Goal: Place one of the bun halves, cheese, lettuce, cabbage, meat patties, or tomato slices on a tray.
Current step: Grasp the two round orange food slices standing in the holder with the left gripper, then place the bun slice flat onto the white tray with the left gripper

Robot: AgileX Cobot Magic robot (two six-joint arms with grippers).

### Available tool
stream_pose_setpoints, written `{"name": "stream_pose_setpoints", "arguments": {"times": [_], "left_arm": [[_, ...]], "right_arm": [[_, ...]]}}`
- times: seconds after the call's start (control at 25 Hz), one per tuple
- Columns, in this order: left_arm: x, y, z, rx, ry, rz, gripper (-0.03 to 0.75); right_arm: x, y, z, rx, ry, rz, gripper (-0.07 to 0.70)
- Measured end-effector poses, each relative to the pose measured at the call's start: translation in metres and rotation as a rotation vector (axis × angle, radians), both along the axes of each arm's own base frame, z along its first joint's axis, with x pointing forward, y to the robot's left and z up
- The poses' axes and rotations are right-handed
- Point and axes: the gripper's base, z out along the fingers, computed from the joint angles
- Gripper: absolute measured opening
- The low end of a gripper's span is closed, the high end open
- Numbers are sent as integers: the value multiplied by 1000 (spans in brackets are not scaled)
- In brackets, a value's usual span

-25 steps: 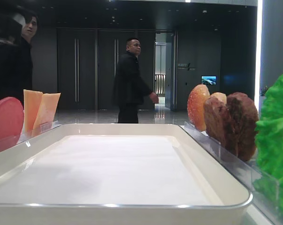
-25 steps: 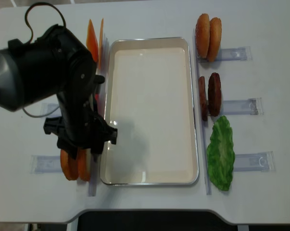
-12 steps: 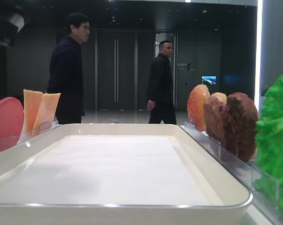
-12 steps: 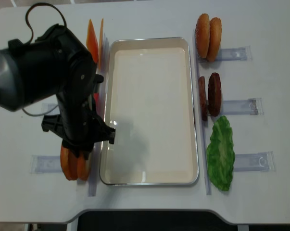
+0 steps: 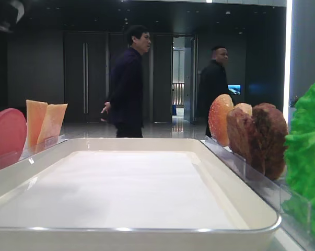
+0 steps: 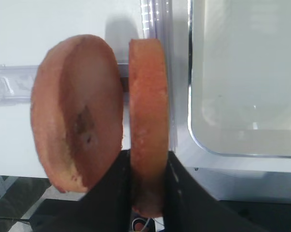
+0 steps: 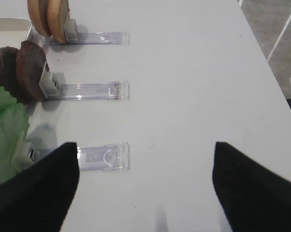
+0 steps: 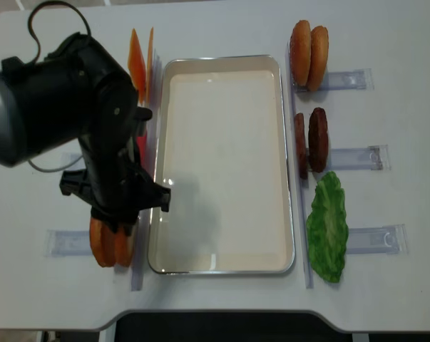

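From the low side view, the tray (image 5: 147, 144) sits bare. In the left wrist view, the left gripper (image 6: 147, 193) pinches one bun half (image 6: 147, 116) — standing on edge, flat faces sideways, just beside the tray. Lift straight up, so its neighbour stays put. From above, the right gripper isn't seen.

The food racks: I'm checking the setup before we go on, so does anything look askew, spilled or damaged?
Nothing stands out. The buns, patties and lettuce stand on edge right of the tray, the cheese left of it. The left gripper is shut on one bun half in its rack.
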Motion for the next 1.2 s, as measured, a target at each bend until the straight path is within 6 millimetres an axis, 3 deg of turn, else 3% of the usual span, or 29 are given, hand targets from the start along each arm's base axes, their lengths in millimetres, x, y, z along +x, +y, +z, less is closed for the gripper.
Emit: {"name": "stream_pose_setpoints", "arguments": {"times": [0.84,1.08,1.2], "left_arm": [[-24,10,48,-175,-96,15,126],[-22,18,53,-188,-113,55,126],[-22,13,53,-248,-117,70,126]], "right_arm": [[0,0,0,0,0,0,541],[0,0,0,0,0,0,541],[0,0,0,0,0,0,541]]}}
